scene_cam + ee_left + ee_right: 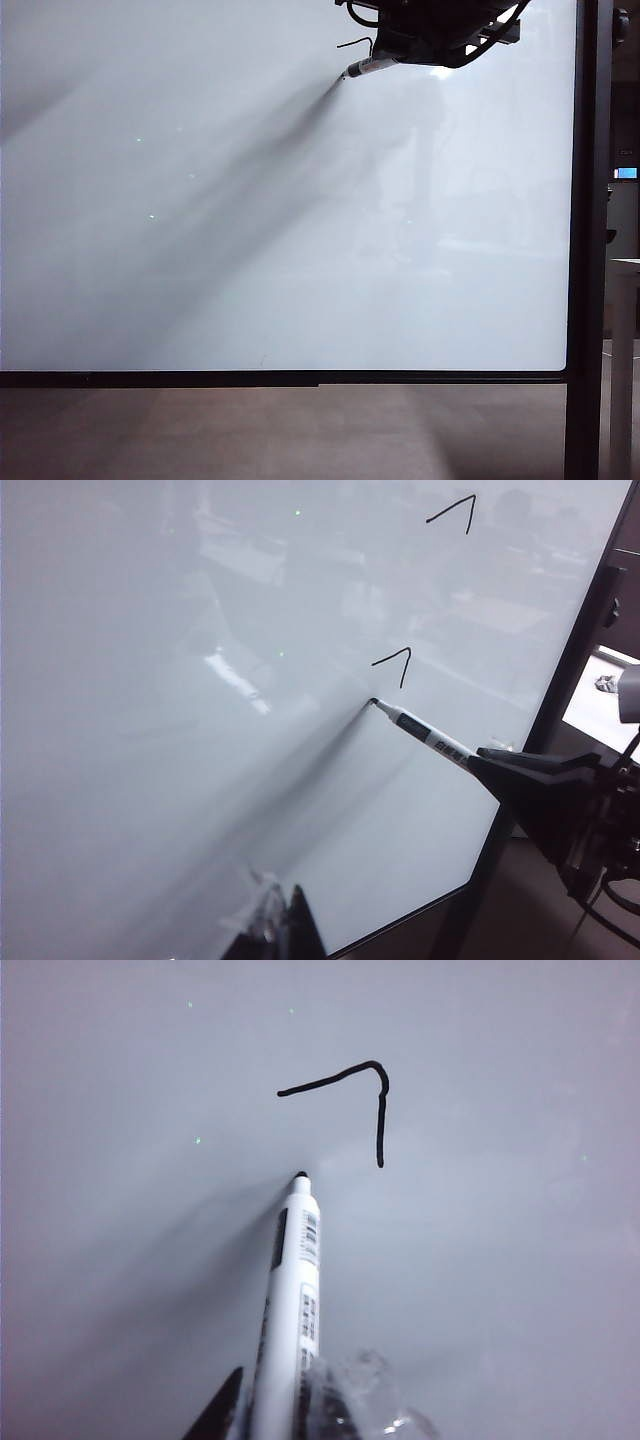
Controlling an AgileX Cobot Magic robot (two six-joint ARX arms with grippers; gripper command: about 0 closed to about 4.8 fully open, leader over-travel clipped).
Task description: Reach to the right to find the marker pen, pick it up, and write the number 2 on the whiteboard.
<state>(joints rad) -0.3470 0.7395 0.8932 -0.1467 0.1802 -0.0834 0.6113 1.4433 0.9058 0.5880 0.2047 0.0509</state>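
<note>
Clamping the marker pen point(292, 1300), the right tool point(500, 770) holds its tip against the whiteboard point(250, 250) just below the half-drawn number 2 point(350, 1095); I judge slippage or lost contact could break the line, while the left tool's point(280, 925) state is indeterminable.

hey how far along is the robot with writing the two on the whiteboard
Done: the right gripper holds the marker pen, and the number 2 has its top stroke and a downstroke on the whiteboard. In hand: the tip sits by the board, left of the downstroke's end. Left: the lower strokes. The left gripper holds nothing, out of the exterior view.
</note>
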